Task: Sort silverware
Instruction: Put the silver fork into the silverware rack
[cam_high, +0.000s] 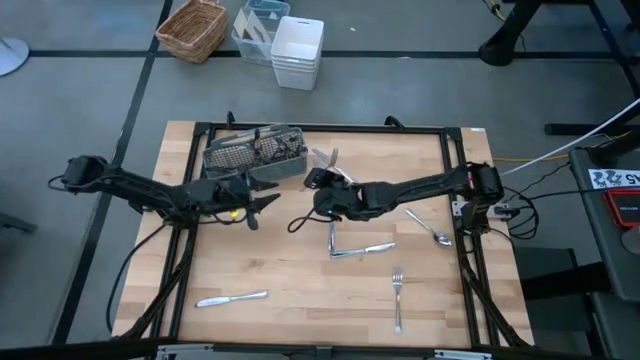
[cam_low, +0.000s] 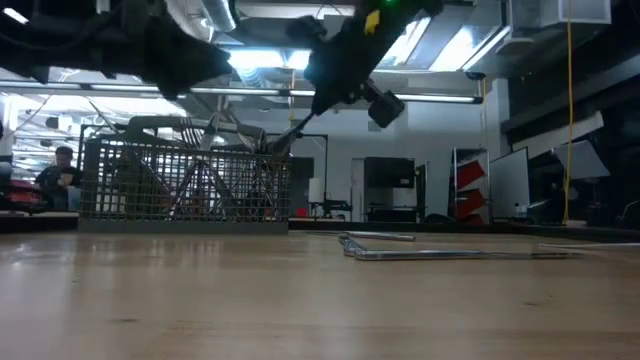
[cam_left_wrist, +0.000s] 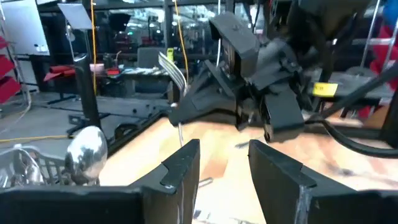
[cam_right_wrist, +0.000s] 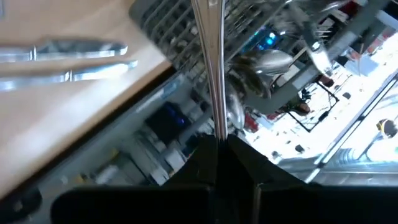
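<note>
Fork (cam_right_wrist: 210, 62) is being gripped by the closed right gripper (cam_high: 318, 182), raised just beside the caddy (cam_high: 252, 150) | left gripper (cam_high: 268, 200) is being held open nearby, empty | remaining silverware (cam_high: 362, 249) is being left lying on the table (cam_high: 300, 310).

I work in a robotics lab or workshop. My wooden table (cam_high: 300, 260) stands on a grey concrete floor inside a black metal frame (cam_high: 455, 180). Beyond the table's far edge sit a wicker basket (cam_high: 192, 28) and a white plastic bin (cam_high: 297, 52). Past the table, long ceiling lights (cam_low: 440, 45) hang over racks, whiteboards and cables, and a person (cam_low: 58, 170) sits at a desk.
</note>
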